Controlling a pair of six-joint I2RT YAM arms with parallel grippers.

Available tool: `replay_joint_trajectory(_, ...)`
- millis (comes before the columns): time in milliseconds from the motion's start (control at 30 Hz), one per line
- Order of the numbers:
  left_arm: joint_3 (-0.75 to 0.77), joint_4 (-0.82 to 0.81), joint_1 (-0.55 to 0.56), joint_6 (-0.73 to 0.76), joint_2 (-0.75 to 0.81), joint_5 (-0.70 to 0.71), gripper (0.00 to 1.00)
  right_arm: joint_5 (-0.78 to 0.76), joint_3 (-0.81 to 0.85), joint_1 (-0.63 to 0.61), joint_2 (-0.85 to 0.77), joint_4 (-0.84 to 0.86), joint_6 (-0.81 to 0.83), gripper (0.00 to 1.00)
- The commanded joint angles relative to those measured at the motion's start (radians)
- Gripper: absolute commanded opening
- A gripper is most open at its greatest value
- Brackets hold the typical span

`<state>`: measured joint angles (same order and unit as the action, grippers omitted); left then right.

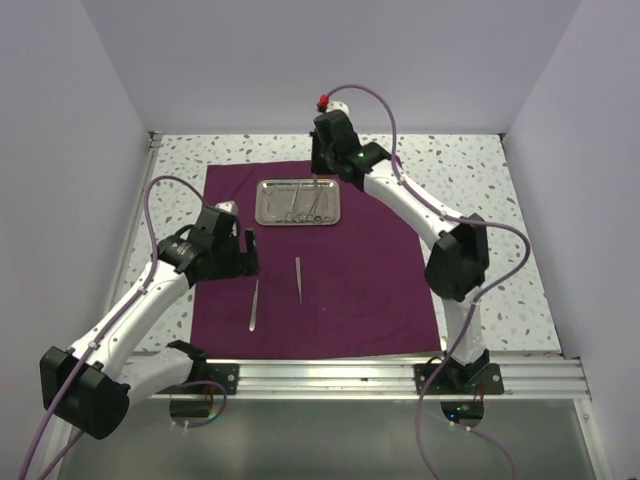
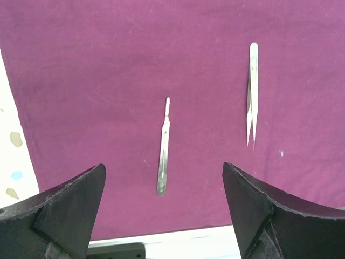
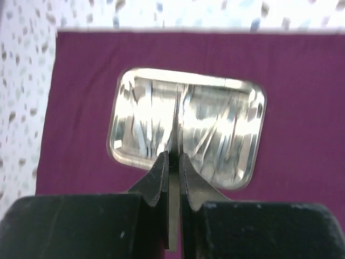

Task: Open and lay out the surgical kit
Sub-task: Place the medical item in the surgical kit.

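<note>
The maroon cloth (image 1: pixel 340 290) lies spread flat on the table. The steel tray (image 1: pixel 262 205) sits on its far part with several thin instruments (image 1: pixel 310 205) in it. My right gripper (image 1: pixel 318 172) hangs over the tray and is shut on a thin silver instrument (image 3: pixel 176 124), seen edge-on between the fingers (image 3: pixel 173 155); the tray's rim (image 3: pixel 116 135) shows below it. Silver tweezers (image 1: pixel 298 278) and a flat silver handle (image 1: pixel 254 305) lie on the cloth's near part. My left gripper (image 1: pixel 248 258) is open and empty above them; the handle (image 2: pixel 163 151) and tweezers (image 2: pixel 252 97) show in the left wrist view.
The speckled tabletop (image 1: pixel 480 170) shows around the cloth. White walls close in the left, right and back sides. An aluminium rail (image 1: pixel 400 375) runs along the near edge by the arm bases.
</note>
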<state>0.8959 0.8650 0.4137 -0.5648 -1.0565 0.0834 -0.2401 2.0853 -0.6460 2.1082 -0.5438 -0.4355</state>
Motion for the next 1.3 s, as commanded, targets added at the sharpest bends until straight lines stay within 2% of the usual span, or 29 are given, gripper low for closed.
replay_joint_trajectory(0,0.051,-0.081,-0.001,-0.012,-0.043,0.015,0.92,0.111,-0.261,-0.012,-0.134,0.027,-0.150,0.00)
replay_joint_trajectory(67,0.073,-0.090,-0.001,-0.009,-0.068,0.018,0.92,0.154,-0.435,-0.024,-0.227,0.057,-0.199,0.00)
replay_joint_trajectory(167,0.109,-0.115,-0.001,0.000,-0.118,0.026,0.92,0.267,-0.612,-0.046,-0.315,0.129,-0.287,0.00)
replay_joint_trajectory(267,0.164,-0.133,-0.001,0.016,-0.177,0.047,0.92,0.329,-0.709,-0.081,-0.358,0.180,-0.331,0.00)
replay_joint_trajectory(467,0.280,-0.152,0.000,0.042,-0.299,0.073,0.92,0.392,-0.794,-0.118,-0.355,0.248,-0.396,0.00)
replay_joint_trajectory(800,0.431,-0.178,-0.006,0.063,-0.522,0.082,0.92,0.475,-0.806,-0.158,-0.318,0.203,-0.399,0.00)
replay_joint_trajectory(833,0.460,-0.181,-0.006,0.066,-0.539,0.084,0.92,0.481,-0.814,-0.159,-0.324,0.202,-0.398,0.02)
replay_joint_trajectory(867,0.478,-0.181,-0.009,0.068,-0.559,0.084,0.92,0.482,-0.830,-0.159,-0.329,0.200,-0.393,0.24)
replay_joint_trajectory(900,0.495,-0.181,-0.012,0.071,-0.594,0.085,0.92,0.483,-0.838,-0.159,-0.333,0.199,-0.391,0.38)
replay_joint_trajectory(933,0.532,-0.181,-0.015,0.074,-0.612,0.087,0.92,0.479,-0.846,-0.159,-0.338,0.196,-0.388,0.58)
replay_joint_trajectory(967,0.550,-0.179,-0.016,0.075,-0.631,0.087,0.92,0.478,-0.852,-0.159,-0.349,0.183,-0.385,0.79)
replay_joint_trajectory(1067,0.630,-0.175,-0.029,0.083,-0.724,0.081,0.92,0.463,-0.855,-0.159,-0.378,0.145,-0.359,0.87)
replay_joint_trajectory(1267,0.787,-0.167,-0.039,0.114,-0.881,0.081,0.91,0.383,-0.854,-0.159,-0.465,0.030,-0.275,0.88)
